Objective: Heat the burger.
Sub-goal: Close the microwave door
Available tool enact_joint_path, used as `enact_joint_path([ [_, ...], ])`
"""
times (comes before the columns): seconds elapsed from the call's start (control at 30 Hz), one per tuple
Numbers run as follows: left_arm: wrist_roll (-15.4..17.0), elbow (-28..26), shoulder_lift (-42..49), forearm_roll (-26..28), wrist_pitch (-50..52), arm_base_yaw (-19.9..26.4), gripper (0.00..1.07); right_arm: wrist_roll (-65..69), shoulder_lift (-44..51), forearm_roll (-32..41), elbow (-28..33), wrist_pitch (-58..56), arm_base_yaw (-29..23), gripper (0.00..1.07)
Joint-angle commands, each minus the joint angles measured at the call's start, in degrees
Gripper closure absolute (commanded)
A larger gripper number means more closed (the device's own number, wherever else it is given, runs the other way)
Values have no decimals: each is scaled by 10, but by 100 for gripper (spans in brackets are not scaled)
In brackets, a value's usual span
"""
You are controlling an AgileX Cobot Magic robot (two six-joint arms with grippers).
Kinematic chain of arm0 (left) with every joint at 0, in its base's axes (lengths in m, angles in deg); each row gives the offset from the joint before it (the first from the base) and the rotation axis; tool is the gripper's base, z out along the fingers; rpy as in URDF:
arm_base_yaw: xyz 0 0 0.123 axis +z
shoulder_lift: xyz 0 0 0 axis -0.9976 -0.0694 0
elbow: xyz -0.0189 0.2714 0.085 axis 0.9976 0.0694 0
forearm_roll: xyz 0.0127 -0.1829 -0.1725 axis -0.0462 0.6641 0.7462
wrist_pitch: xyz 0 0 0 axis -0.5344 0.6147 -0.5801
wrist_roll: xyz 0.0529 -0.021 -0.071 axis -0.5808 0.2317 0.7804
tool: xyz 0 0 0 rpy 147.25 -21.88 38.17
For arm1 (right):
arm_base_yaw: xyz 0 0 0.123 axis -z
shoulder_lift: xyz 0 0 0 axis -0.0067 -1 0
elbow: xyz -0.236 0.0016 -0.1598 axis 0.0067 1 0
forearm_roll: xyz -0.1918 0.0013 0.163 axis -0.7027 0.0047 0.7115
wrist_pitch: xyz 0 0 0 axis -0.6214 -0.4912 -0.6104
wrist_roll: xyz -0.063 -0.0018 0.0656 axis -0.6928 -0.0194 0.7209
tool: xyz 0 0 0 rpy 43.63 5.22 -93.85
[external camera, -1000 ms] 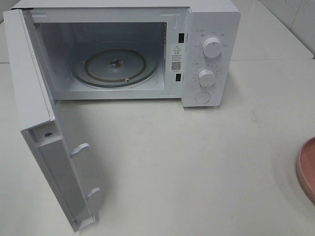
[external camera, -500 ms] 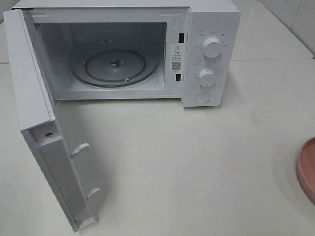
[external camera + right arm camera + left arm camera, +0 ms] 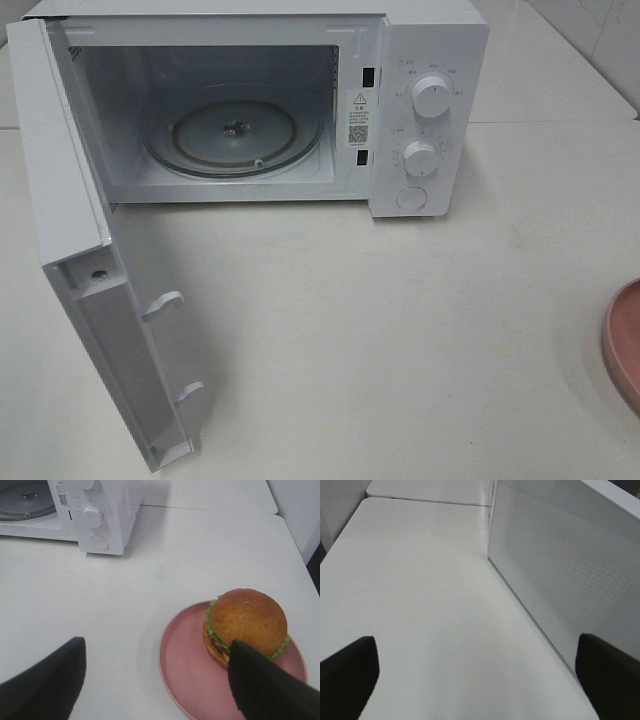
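black fingers, little else on show

only the gripper fingers are visible. the left gripper (image 3: 480, 680) shows two matte black fingers (image 3: 347, 672) with rounded, blunt tips and plain surfaces. the right gripper (image 3: 157, 680) has the same dark, smooth, broad fingers (image 3: 267, 685), slightly textured. no cables, screws or markings can be made out on either.

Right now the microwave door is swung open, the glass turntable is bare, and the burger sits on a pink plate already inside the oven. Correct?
Not quite. The microwave door is open and the glass turntable is bare, but the burger on its pink plate is still out on the table, to the right of the oven. The right wrist view shows it there, beneath the open right gripper.
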Motion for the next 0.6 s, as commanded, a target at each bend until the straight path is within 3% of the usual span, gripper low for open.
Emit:
enact_joint_path([
  [0.03, 0, 2, -6, 11, 7, 2, 6, -7, 15, 1, 2, 2, 2, 31],
  [0.3, 0, -15, -70, 17, 53, 2, 7, -7, 15, 1, 2, 2, 2, 31],
  [0.4, 0, -15, -99, 17, 81, 2, 13, -7, 15, 1, 2, 2, 2, 31],
  [0.47, 0, -15, -140, 17, 131, 2, 36, -7, 15, 1, 2, 2, 2, 31],
  [0.5, 0, -15, -140, 17, 131, 2, 36, -7, 15, 1, 2, 2, 2, 31],
  [0.53, 0, -15, -152, 17, 146, 2, 44, -7, 15, 1, 2, 2, 2, 31],
  [0.57, 0, -13, -176, 18, 172, 2, 59, -7, 15, 1, 2, 2, 2, 31],
  [0.6, 0, -13, -176, 18, 172, 2, 59, -7, 15, 1, 2, 2, 2, 31],
])
